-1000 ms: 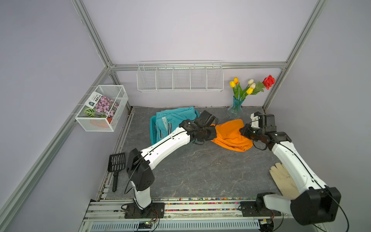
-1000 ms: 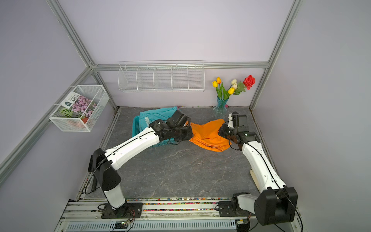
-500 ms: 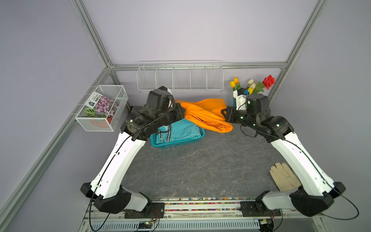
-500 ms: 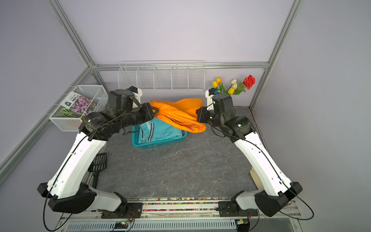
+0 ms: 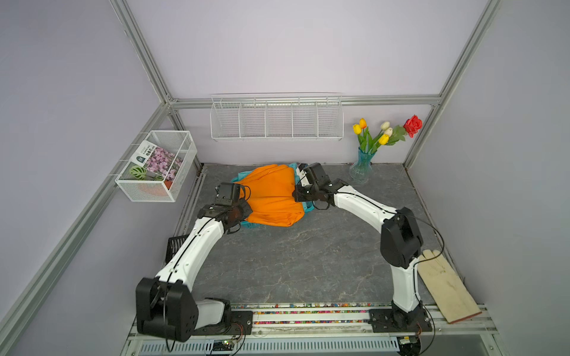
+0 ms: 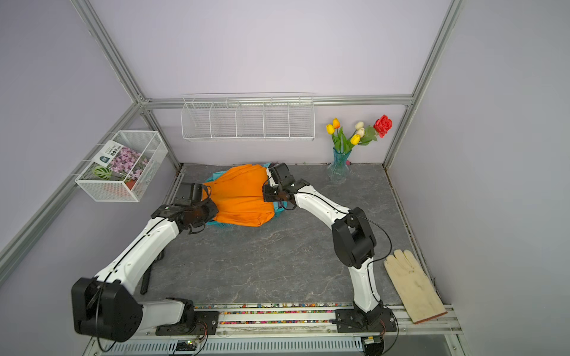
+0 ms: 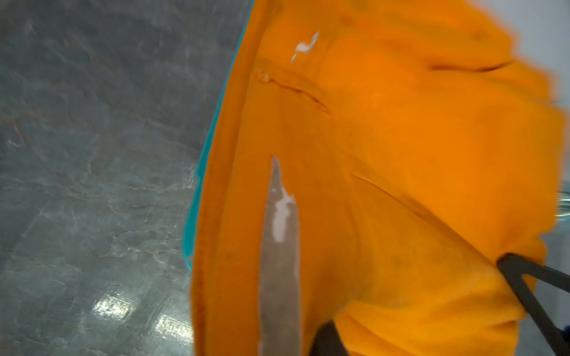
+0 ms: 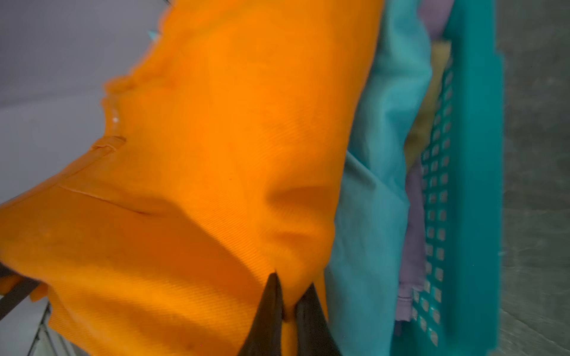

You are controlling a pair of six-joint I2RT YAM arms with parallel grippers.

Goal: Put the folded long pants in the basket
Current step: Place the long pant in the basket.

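The bright orange folded long pants (image 5: 273, 197) (image 6: 239, 197) are held spread over the turquoise basket (image 5: 251, 225) (image 6: 219, 224) at the back of the table, hiding most of it. My left gripper (image 5: 243, 210) (image 6: 212, 210) is shut on the cloth's left edge; a grey strip shows on the orange fabric (image 7: 401, 154). My right gripper (image 5: 297, 195) (image 8: 290, 296) is shut on the cloth's right edge. Under the orange pants (image 8: 216, 154), the right wrist view shows teal pants (image 8: 379, 185), lilac pants (image 8: 413, 246) and khaki pants (image 8: 428, 123) inside the basket's lattice wall (image 8: 472, 185).
A glass vase of flowers (image 5: 362, 172) stands at the back right, close to my right arm. A cream glove (image 5: 444, 286) lies at the front right. A black scoop (image 5: 174, 246) sits by the left edge. White wire baskets hang on the back wall (image 5: 277, 117) and the left wall (image 5: 157, 166).
The orange pants were picked up off the table right of the basket, carried high between both grippers, and are now held over the basket. Both arms have come down.
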